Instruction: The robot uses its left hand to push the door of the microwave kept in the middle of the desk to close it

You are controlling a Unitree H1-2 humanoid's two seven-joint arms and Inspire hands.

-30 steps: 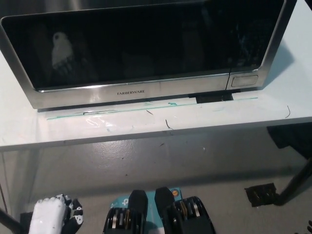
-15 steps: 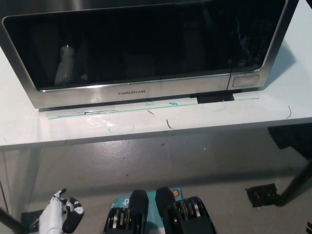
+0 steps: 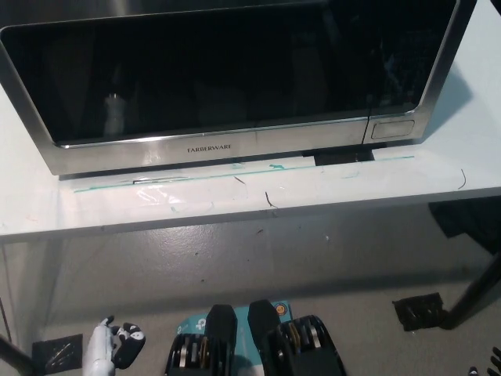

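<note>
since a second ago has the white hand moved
Yes. The left hand has turned narrower and slid slightly right, toward the desk's middle.

1. the microwave (image 3: 235,78) fills the back of the desk (image 3: 235,207); its door (image 3: 219,66) lies flush, blocking any reach inward
2. a bare strip of desk runs along the front edge
3. open floor lies below the left hand (image 3: 106,352)

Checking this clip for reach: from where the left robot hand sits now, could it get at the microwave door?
Probably yes. The left robot hand hangs low, below the desk edge, away from the microwave door. Nothing stands between them, so the way looks free, though it would have to rise well above the desk first.
</note>
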